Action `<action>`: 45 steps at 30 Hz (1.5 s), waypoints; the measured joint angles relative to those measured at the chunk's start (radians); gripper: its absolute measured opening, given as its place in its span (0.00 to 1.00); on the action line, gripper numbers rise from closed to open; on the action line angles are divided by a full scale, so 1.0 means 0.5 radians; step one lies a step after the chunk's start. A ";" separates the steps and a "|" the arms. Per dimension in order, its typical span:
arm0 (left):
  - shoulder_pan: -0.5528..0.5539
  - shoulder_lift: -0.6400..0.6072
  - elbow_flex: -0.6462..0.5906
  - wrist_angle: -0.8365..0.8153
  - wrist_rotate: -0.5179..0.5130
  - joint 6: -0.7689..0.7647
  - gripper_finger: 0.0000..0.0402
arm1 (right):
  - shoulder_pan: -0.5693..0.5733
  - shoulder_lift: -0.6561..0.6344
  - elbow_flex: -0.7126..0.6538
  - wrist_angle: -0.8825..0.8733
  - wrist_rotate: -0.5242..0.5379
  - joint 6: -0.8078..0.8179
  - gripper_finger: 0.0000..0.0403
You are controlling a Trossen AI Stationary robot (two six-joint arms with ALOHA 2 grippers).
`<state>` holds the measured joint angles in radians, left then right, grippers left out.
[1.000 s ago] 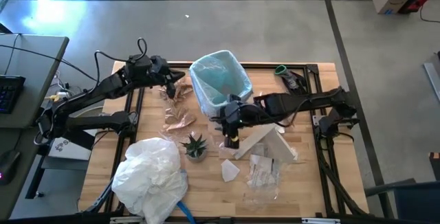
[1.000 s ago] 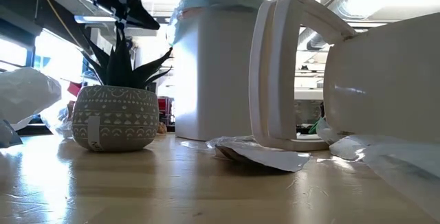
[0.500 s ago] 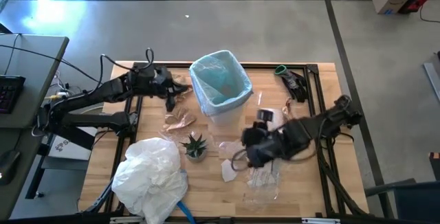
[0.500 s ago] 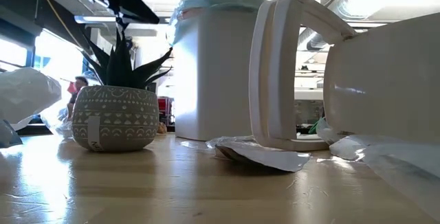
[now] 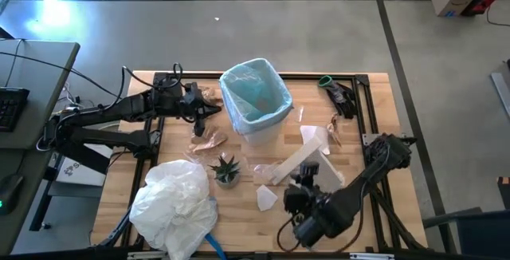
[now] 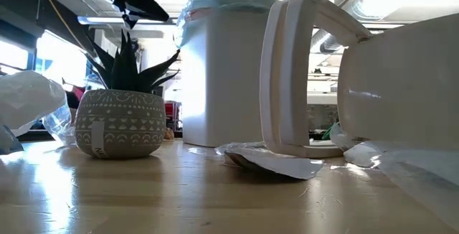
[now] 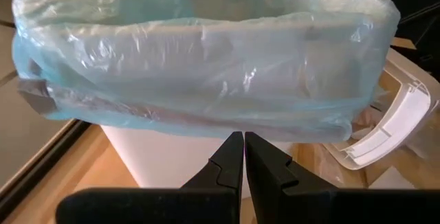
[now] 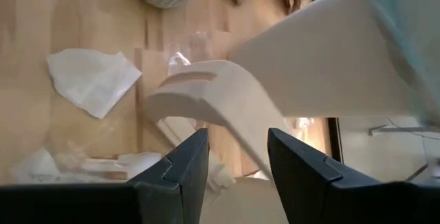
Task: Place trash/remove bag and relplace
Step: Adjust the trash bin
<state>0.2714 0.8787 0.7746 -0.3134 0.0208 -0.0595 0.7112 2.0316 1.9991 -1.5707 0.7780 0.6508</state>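
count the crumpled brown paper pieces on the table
3, two left of the white bin: one crumpled brown paper piece at the far side beside the left pincer, the other nearer, behind the potted plant; the third is right of the bin, by the white lid. More may be hidden.

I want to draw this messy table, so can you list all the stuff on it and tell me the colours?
bin: 1, white, table middle, far side
bag: 1, light blue, lining the bin
lid: 1, white, lying right of the bin
brown paper: 3 crumpled, 2 left of the bin, 1 right of it
plant: 1, green, grey pot, table middle
white bag: 1 big crumpled, near-left corner
white scrap: 1, right of the plant
left gripper: shut, beside the bin
right gripper: open, empty, near the lid
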 joint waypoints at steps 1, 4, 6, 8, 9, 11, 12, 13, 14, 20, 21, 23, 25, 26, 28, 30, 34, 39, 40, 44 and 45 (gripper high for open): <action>0.000 -0.001 0.000 0.005 0.000 -0.009 0.00 | 0.012 0.015 0.000 0.000 0.002 0.000 0.34; 0.000 -0.001 0.000 0.005 0.000 -0.030 0.00 | 0.046 0.048 0.000 -0.001 0.023 -0.002 0.34; 0.000 -0.001 0.000 0.005 0.000 -0.036 0.00 | 0.059 0.075 0.000 -0.002 0.065 -0.005 0.34; 0.000 -0.001 0.000 0.005 -0.002 -0.036 0.00 | 0.065 0.109 0.000 0.000 0.090 -0.036 0.34; 0.000 -0.001 0.000 0.005 -0.007 -0.036 0.00 | 0.065 0.122 -0.001 0.000 0.096 -0.054 0.34; 0.000 -0.001 0.000 0.002 -0.009 -0.037 0.00 | 0.059 0.151 -0.001 -0.002 0.120 -0.080 0.34; 0.000 -0.002 0.000 -0.002 -0.009 -0.037 0.00 | 0.054 0.167 -0.001 -0.002 0.129 -0.095 0.34; -0.002 -0.001 0.000 -0.007 -0.010 -0.037 0.00 | 0.046 0.186 -0.001 -0.001 0.146 -0.106 0.34; -0.006 -0.001 0.000 -0.011 -0.014 -0.038 0.00 | 0.040 0.205 -0.001 -0.001 0.172 -0.123 0.34; -0.055 -0.001 0.000 -0.010 -0.014 -0.038 0.00 | -0.010 0.283 -0.002 -0.002 0.235 -0.210 0.34; -0.063 -0.002 0.000 -0.009 -0.014 -0.038 0.00 | -0.019 0.296 -0.002 -0.002 0.259 -0.223 0.34; -0.074 -0.002 0.000 -0.010 -0.014 -0.037 0.00 | -0.037 0.315 -0.002 0.000 0.299 -0.268 0.34; -0.084 -0.001 0.000 -0.009 -0.014 -0.037 0.00 | -0.061 0.320 -0.002 -0.001 0.311 -0.310 0.34; -0.090 -0.002 -0.001 -0.009 -0.014 -0.036 0.00 | -0.073 0.320 -0.002 -0.001 0.314 -0.326 0.34; -0.100 -0.002 -0.001 -0.009 -0.014 -0.036 0.00 | -0.099 0.321 -0.002 -0.001 0.339 -0.358 0.34; -0.109 -0.002 -0.001 -0.009 -0.014 -0.036 0.00 | -0.122 0.321 -0.002 -0.001 0.397 -0.397 0.34; -0.134 -0.001 -0.001 -0.009 -0.014 -0.035 0.00 | -0.184 0.322 -0.002 -0.001 0.435 -0.414 0.30; -0.166 -0.001 -0.001 -0.009 -0.014 -0.034 0.00 | -0.253 0.322 -0.002 -0.001 0.439 -0.412 0.12; -0.169 -0.001 -0.001 -0.009 -0.014 -0.034 0.00 | -0.265 0.322 -0.002 -0.001 0.440 -0.412 0.07; -0.170 -0.001 -0.001 -0.012 -0.014 -0.033 0.00 | -0.306 0.322 -0.002 -0.001 0.443 -0.413 0.03; -0.170 -0.001 -0.001 -0.016 -0.014 -0.033 0.00 | -0.314 0.322 -0.002 -0.001 0.443 -0.413 0.05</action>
<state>0.1864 0.8783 0.7742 -0.3216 0.0139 -0.0761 0.5542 2.1925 1.9980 -1.5711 0.9993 0.4442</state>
